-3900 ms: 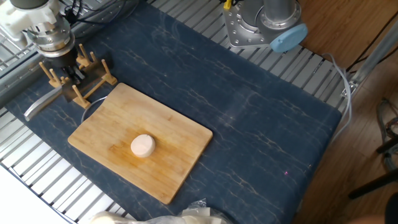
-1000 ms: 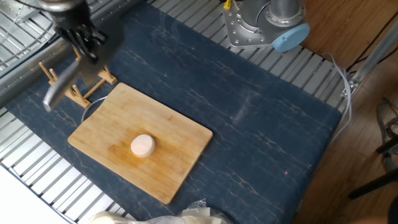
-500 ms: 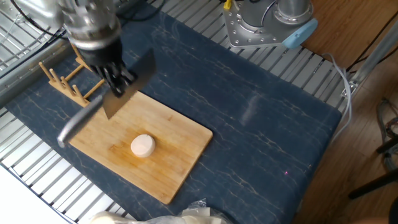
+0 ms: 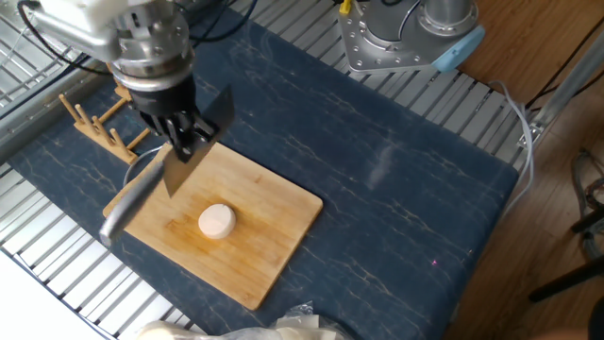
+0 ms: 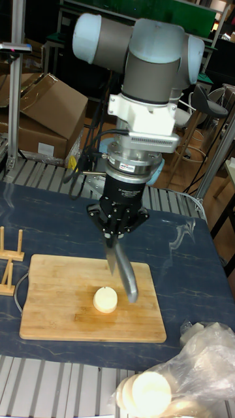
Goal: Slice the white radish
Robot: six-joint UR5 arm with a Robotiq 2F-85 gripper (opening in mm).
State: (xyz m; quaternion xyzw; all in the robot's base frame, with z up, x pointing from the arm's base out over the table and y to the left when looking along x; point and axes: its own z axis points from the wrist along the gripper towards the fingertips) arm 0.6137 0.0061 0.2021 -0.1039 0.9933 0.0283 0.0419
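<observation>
The white radish (image 4: 216, 221) (image 5: 106, 300) is a small cream-white round puck lying near the middle of the wooden cutting board (image 4: 274, 212) (image 5: 52, 307). My gripper (image 4: 186, 135) (image 5: 113, 241) hangs above the board's back left part, shut on a knife (image 4: 193, 142) (image 5: 120, 269). The dark blade points up and right, and the grey handle (image 4: 132, 205) slants down to the left over the board's edge. In the tall fixed view the knife hangs just above and right of the radish, apart from it.
A wooden rack (image 4: 106, 132) (image 5: 9, 261) stands on the blue mat left of the board. Whitish plastic wrap with pale round pieces (image 4: 274, 331) (image 5: 163, 385) lies at the front edge. The arm's base (image 4: 396, 38) is at the back.
The gripper carried the knife from the wooden rack at the far left toward the board. In the last half second it moved slightly right, nearer the radish.
</observation>
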